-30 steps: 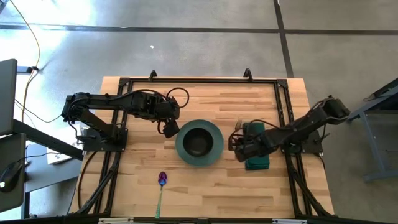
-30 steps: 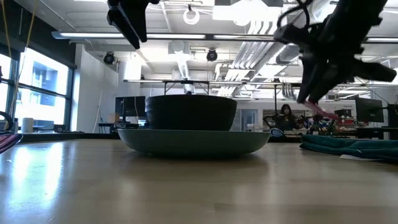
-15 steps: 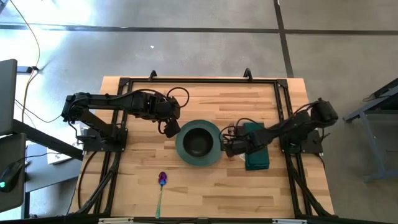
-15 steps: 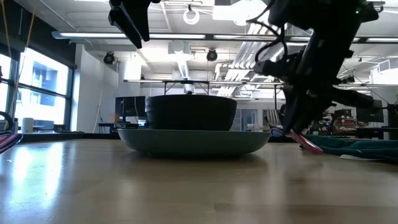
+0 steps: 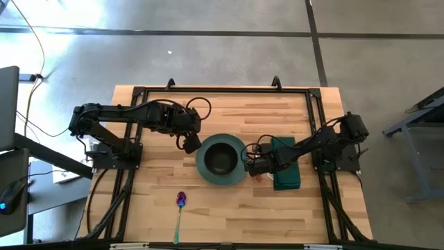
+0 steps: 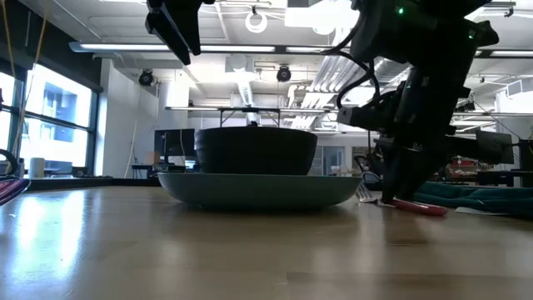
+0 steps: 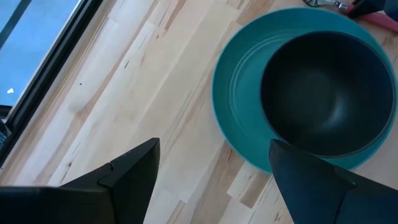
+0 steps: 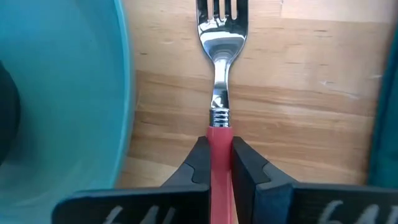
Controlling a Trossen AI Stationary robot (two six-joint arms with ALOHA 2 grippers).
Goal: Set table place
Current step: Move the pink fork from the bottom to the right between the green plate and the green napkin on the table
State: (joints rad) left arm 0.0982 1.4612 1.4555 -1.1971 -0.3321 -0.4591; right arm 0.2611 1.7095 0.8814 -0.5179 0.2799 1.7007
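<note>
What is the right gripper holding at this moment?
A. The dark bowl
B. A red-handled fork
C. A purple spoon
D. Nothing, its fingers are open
B: in the right wrist view the right gripper has its fingers closed on the red handle of the fork, whose tines lie over the table between the teal plate and the teal cloth.

— What moved?
— The right gripper (image 5: pixel 252 165) swung in from over the teal cloth (image 5: pixel 286 173); it lowered the red-handled fork (image 8: pixel 218 93) onto the counter (image 5: pixel 229 208) beside the plate (image 5: pixel 203 167).
</note>
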